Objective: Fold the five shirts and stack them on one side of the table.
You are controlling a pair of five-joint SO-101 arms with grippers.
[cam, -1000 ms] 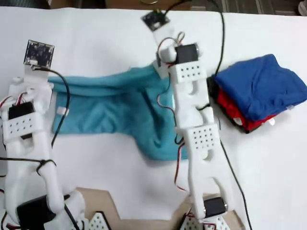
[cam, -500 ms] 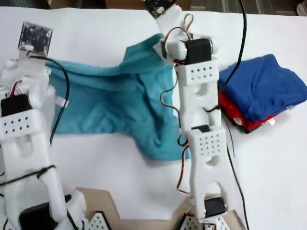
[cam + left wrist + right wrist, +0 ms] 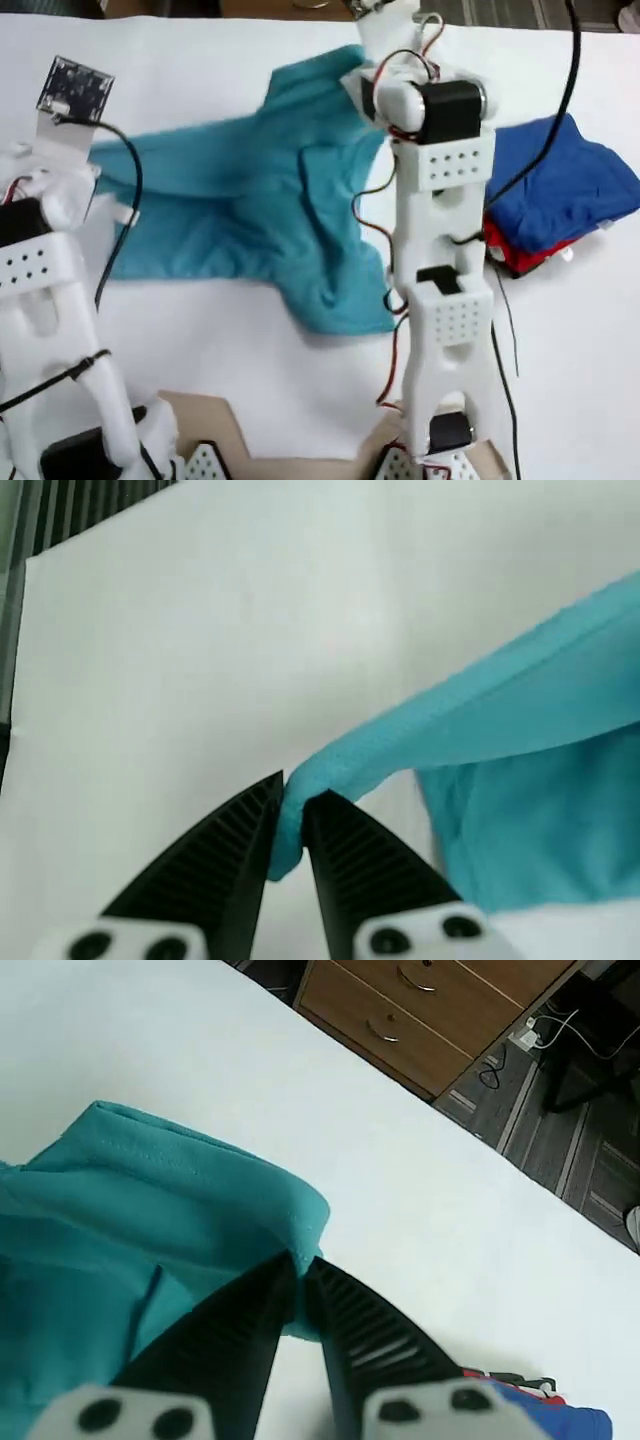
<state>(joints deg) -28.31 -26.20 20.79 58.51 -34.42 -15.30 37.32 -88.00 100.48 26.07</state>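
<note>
Since a second ago the teal shirt (image 3: 260, 210) has spread open. Its far right corner has travelled toward the back of the worktop (image 3: 200, 60) with my right arm (image 3: 440, 170), while my left arm (image 3: 40, 270) has shifted only slightly at the other end. The shirt lies stretched between my two arms across the middle of the worktop, its near hem bunched and sagging toward me.

As I judge it, the risk is that each grip takes only a thin pinch of fabric at the very edge. If my arms pull further apart, the cloth may slip free on one side and the shirt collapse in a heap. The bunched hem could also tuck under crookedly. The blue shirt (image 3: 570, 180) and red shirt (image 3: 505, 245), stacked just beside my right arm, could be nudged by its elbow or cable.

My left jaws are pressed nearly together on a rolled edge of the teal shirt — my right jaws are clamped likewise on a folded corner of it.
</note>
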